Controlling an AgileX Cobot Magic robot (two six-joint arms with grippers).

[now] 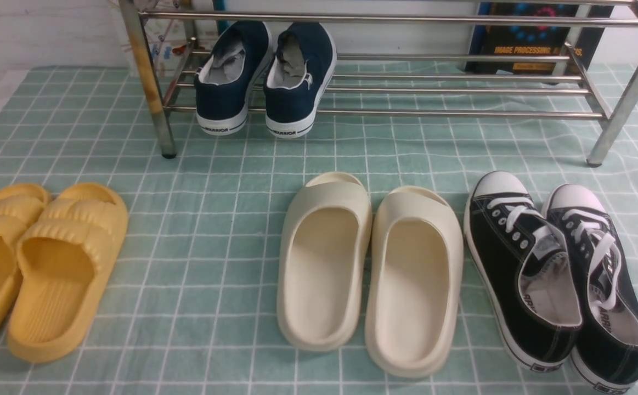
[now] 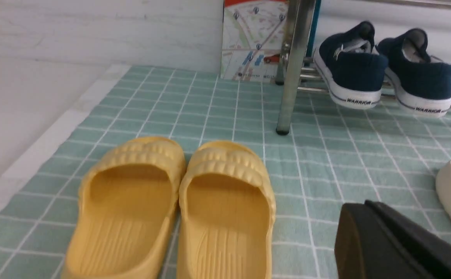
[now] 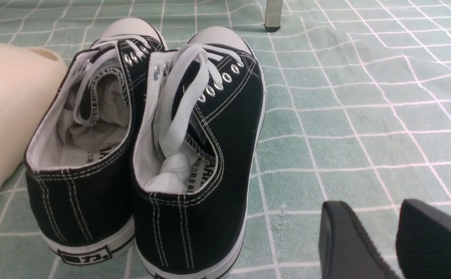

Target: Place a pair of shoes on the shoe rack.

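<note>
the pair of shoes (image 1: 264, 77), navy slip-ons with "warrior" on their white soles, already sits on the lower bars of the shoe rack (image 1: 439, 113), at the far left of the scene beside the rack's left leg. they stand side by side, touching or nearly so, toes pointing far and heels toward the robot, the heels overhanging the nearest bar a little; their long axes run near-to-far, across the bars. by that lie the task looks done or all but done. neither arm shows in the front view. the left gripper (image 2: 396, 248) shows only as a dark finger at the picture's corner, empty, and it is closed. the right gripper (image 3: 396, 240) shows two fingers set apart with nothing between them, near the heels of the black lace-up sneakers (image 3: 147, 147). the navy pair lies far and ahead of the left gripper, beyond the yellow slides (image 2: 171, 209), so the left arm is the nearer one should any nudge deeper be wanted.
</note>
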